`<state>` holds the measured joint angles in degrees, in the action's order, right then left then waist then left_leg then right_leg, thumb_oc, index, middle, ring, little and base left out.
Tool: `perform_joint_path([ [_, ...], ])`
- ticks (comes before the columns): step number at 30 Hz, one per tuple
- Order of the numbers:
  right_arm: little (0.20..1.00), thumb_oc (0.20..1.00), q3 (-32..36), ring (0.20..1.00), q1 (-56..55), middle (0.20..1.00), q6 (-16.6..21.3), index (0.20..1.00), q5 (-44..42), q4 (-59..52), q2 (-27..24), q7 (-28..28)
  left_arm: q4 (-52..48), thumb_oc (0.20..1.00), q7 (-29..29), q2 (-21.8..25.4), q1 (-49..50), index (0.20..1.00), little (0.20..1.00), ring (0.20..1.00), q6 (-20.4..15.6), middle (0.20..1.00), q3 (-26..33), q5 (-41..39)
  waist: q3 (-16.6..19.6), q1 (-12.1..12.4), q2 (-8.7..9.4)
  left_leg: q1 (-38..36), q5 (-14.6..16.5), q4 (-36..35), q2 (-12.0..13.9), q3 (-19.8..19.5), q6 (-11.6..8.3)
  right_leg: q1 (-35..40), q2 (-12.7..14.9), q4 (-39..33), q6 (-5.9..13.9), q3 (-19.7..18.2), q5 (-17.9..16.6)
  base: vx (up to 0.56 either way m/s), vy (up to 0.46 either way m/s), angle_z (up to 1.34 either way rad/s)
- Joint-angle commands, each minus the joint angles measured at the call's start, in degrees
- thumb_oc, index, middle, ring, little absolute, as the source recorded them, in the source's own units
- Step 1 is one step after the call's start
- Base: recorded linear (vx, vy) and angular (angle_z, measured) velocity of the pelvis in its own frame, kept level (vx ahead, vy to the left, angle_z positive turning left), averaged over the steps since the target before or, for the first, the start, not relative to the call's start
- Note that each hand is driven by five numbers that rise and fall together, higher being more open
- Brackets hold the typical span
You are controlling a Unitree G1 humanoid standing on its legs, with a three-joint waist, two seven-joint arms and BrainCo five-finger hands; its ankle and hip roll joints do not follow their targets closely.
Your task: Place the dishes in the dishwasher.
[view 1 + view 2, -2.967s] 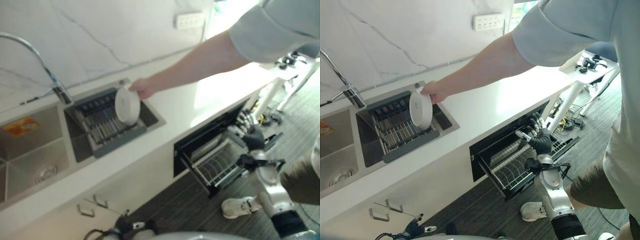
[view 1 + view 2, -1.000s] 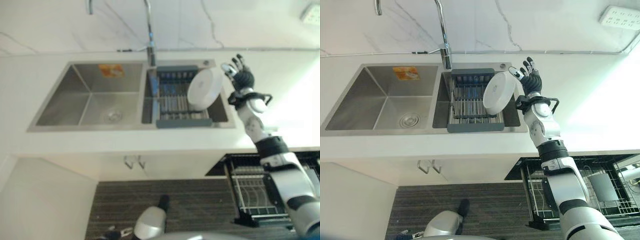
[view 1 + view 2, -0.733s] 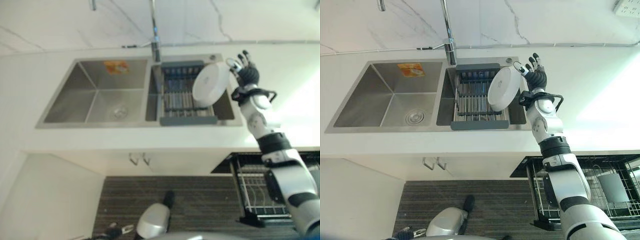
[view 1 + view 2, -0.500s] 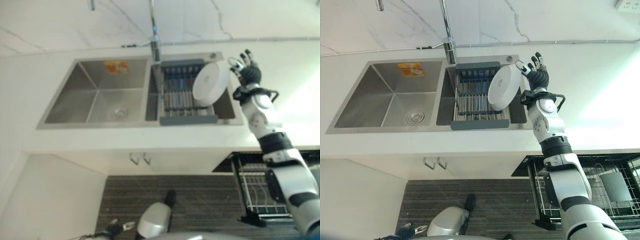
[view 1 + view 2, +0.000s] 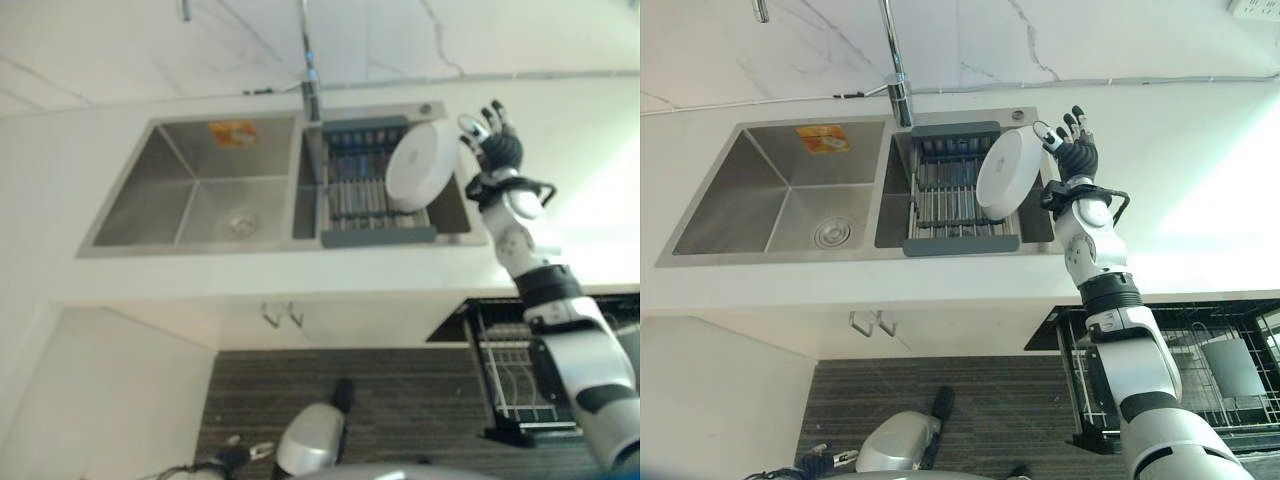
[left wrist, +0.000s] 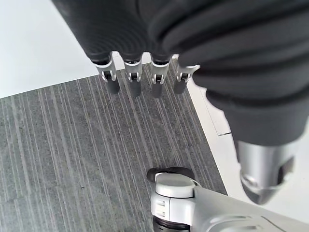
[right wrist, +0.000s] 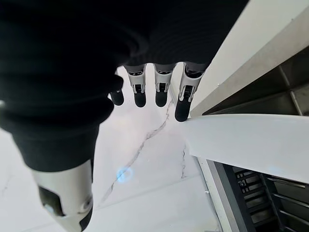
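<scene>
The right robot hand (image 5: pixel 1072 150) reaches over the white tabletop (image 5: pixel 1180 190) to the right-hand basin of a steel double sink (image 5: pixel 780 195), its fingers (image 7: pixel 182 99) spread straight and apart, gripping nothing. It sits just beside the upper rim of a white plate (image 5: pixel 1008 172), which stands tilted on edge in a grey drying rack (image 5: pixel 950 200) set inside that basin. In the right wrist view the dark fingertips lie right at the plate's rim, though whether they actually touch it cannot be told. A tall tap (image 5: pixel 895 70) rises behind the divide between the two basins, against a marbled white wall (image 5: pixel 1040 40). Below the tabletop edge, to the robot's right, the dishwasher (image 5: pixel 1180 370) stands open with its wire basket pulled out. The left robot hand (image 6: pixel 145 72) hangs low over the grey striped floor (image 6: pixel 72 159), its fingers straight and relaxed, holding nothing.
</scene>
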<state>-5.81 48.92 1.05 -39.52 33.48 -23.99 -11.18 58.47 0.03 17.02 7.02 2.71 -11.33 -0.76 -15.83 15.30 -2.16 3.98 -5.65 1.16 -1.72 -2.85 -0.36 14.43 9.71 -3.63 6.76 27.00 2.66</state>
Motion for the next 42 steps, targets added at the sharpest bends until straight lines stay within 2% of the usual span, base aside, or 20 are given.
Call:
perform_joint_path([
  [1,1.0,1.0,-1.9,1.0,0.1,1.0,1.4,1.0,-1.2,1.3,-0.2,0.5,-0.4,1.0,1.5,1.5,1.4,1.0,1.0,1.0,2.1,1.0,-4.6,1.8,3.0,1.6,-3.28,-3.1,3.6,-1.4,3.3,-0.3,-2.79,-5.3,1.7,9.7,-0.62,-3.3,3.7,0.1,0.016,-0.02],
  [5,1.0,1.0,-3.2,1.0,1.0,1.0,0.8,1.0,-1.2,2.6,2.3,-1.2,-0.1,1.0,1.5,0.6,-0.5,1.0,1.0,1.0,5.4,1.0,-4.2,2.1,3.5,1.4,-3.27,-4.0,3.9,-1.4,3.4,-0.2,-2.85,-4.8,1.7,9.9,-0.74,-3.7,4.0,0.1,0.008,-0.03],
  [8,1.0,1.0,-4.8,1.0,0.2,1.0,1.5,1.0,-1.8,1.6,3.4,-1.4,-0.2,1.0,-0.2,1.0,-4.3,1.0,1.0,1.0,10.3,1.0,-4.0,0.3,4.2,0.1,-3.8,-4.4,4.1,-1.6,3.8,0.4,-3.17,-5.2,2.0,10.3,-0.52,-4.4,4.2,0.06,0.047,-0.12],
  [11,1.0,1.0,-5.4,1.0,-0.1,1.0,2.3,1.0,-2.1,0.5,3.6,-1.3,0.6,1.0,-1.2,1.4,-6.5,1.0,1.0,1.0,12.1,1.0,-3.8,-0.5,4.2,-0.8,-3.91,-4.7,4.0,-1.7,3.8,0.7,-3.22,-5.4,2.2,10.3,-0.26,-4.8,4.0,0.0,0.019,-0.09],
  [15,1.0,1.0,-5.9,1.0,-0.8,1.0,3.4,1.0,-3.6,-0.3,4.6,-0.8,2.5,1.0,-1.2,1.4,-8.2,1.0,1.0,1.0,13.0,1.0,-3.5,-1.4,4.3,-1.9,-3.6,-5.4,4.1,-1.8,4.1,1.7,-3.24,-5.1,1.9,10.1,-0.17,-5.5,3.9,0.04,-0.021,-0.1],
  [25,1.0,1.0,-7.9,1.0,-3.4,1.0,3.4,1.0,-2.4,-0.6,7.9,-2.4,4.7,1.0,0.3,0.1,-10.5,1.0,1.0,1.0,15.6,1.0,-4.1,-3.4,4.9,-3.5,-3.51,-6.9,4.5,-2.2,4.6,2.9,-3.07,-4.4,1.5,10.1,-0.38,-6.6,4.1,0.04,-0.012,-0.06],
  [36,1.0,1.0,-7.8,1.0,-3.7,1.0,2.4,1.0,-2.9,1.0,8.2,-3.2,5.4,1.0,1.5,-0.5,-11.1,1.0,1.0,1.0,16.1,1.0,-4.5,-3.7,4.6,-3.7,-3.48,-6.8,4.5,-1.9,4.5,3.3,-2.94,-4.5,1.9,10.7,-0.28,-6.4,4.1,0.01,0.011,-0.03],
  [42,1.0,1.0,-6.8,1.0,-2.3,1.0,1.9,1.0,-3.2,3.3,7.3,-3.2,5.5,1.0,1.8,-1.1,-11.8,1.0,1.0,1.0,16.7,1.0,-5.3,-3.9,3.4,-3.5,-4.37,-5.7,4.2,-0.9,3.9,2.6,-2.8,-5.8,3.0,12.5,-0.08,-6.4,4.1,0.02,0.052,0.06],
])
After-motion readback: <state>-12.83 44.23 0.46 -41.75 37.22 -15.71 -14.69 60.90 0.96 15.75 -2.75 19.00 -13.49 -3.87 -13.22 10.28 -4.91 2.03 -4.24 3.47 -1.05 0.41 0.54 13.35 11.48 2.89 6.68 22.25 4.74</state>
